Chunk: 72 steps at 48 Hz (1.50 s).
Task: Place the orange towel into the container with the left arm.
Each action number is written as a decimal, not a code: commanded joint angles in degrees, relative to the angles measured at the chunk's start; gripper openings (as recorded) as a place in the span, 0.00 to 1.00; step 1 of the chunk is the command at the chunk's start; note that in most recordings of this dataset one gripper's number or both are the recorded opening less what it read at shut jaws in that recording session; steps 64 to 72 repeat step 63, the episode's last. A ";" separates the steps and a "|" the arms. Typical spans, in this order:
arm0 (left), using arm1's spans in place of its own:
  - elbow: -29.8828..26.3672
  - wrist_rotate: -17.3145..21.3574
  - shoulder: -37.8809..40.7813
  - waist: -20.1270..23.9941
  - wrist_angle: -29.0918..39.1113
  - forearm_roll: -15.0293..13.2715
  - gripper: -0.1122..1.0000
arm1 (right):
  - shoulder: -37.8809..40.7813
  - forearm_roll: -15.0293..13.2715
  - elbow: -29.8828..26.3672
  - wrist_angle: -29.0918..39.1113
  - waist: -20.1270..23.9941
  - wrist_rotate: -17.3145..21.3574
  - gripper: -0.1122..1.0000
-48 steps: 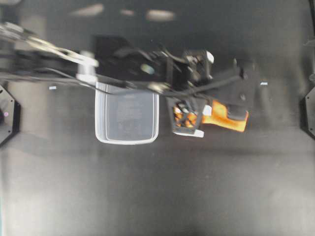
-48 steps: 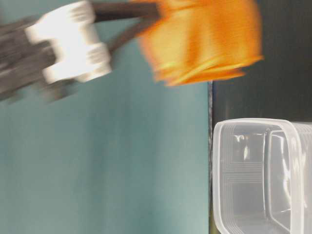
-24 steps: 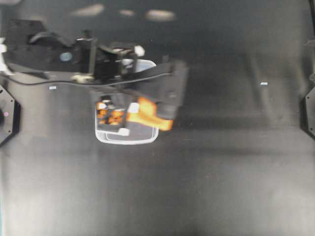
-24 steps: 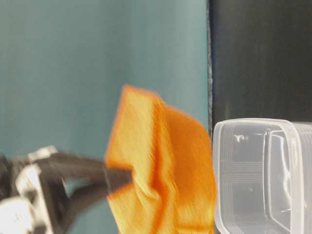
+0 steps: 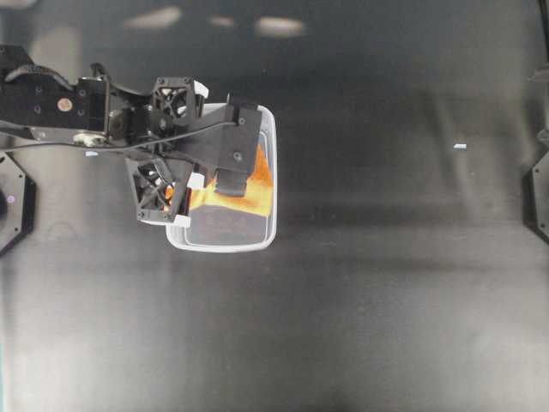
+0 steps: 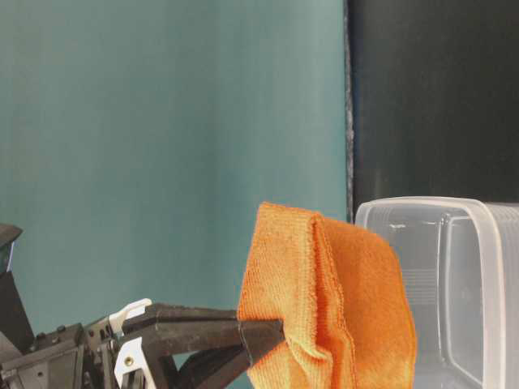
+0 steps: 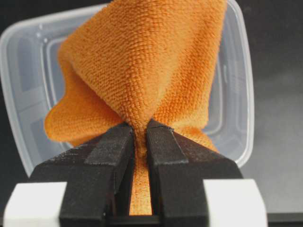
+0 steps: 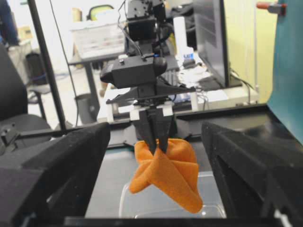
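Note:
The orange towel [image 7: 142, 61] hangs bunched from my left gripper [image 7: 140, 132], which is shut on a pinched fold of it. It dangles over the container [image 7: 239, 85], a clear plastic tub standing on the black table. From overhead, the left gripper [image 5: 227, 187] and its arm cover the tub's left and upper part [image 5: 221, 247], and the orange towel [image 5: 259, 182] shows inside its outline. At table level the towel [image 6: 332, 316] hangs level with the tub's rim [image 6: 478, 284]. My right gripper [image 8: 158, 189] stands open and far off, facing the towel [image 8: 173, 175].
A small white scrap [image 5: 460, 146] lies on the table at the right. Black fixtures sit at the left edge [image 5: 13, 202] and right edge [image 5: 539, 197]. A teal wall [image 6: 162, 162] backs the table-level view.
The left arm swung left, carrying the towel from right of the container to over it. The towel now hangs still rather than blurred. The container has not moved.

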 commanded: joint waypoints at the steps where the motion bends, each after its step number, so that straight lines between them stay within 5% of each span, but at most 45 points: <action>1: -0.18 0.00 -0.26 0.09 -1.58 0.09 0.15 | 0.79 0.09 -0.53 -0.62 0.09 0.09 0.78; 14: 0.53 -0.53 0.79 0.35 -2.02 0.09 0.17 | 0.79 0.18 -0.53 -0.62 0.18 0.09 0.78; 26: 0.44 -0.62 0.35 -0.18 -2.99 0.09 0.80 | 0.79 0.09 -0.53 -0.62 0.09 0.09 0.78; 30: 0.09 -0.26 -0.62 -0.35 -2.81 0.09 0.91 | 0.70 0.18 -0.44 -0.62 0.18 0.09 0.78; 49: 1.14 -0.53 -16.70 0.18 -4.75 0.09 0.90 | 0.44 0.18 -0.44 -0.62 0.09 0.09 0.78; 63: 11.25 -0.79 -28.74 0.18 -16.88 0.18 0.90 | 0.44 0.09 -0.44 -0.79 0.18 0.09 0.78; 72: 11.25 -0.79 -28.74 0.18 -16.88 0.18 0.90 | 0.44 0.09 -0.44 -0.79 0.18 0.09 0.78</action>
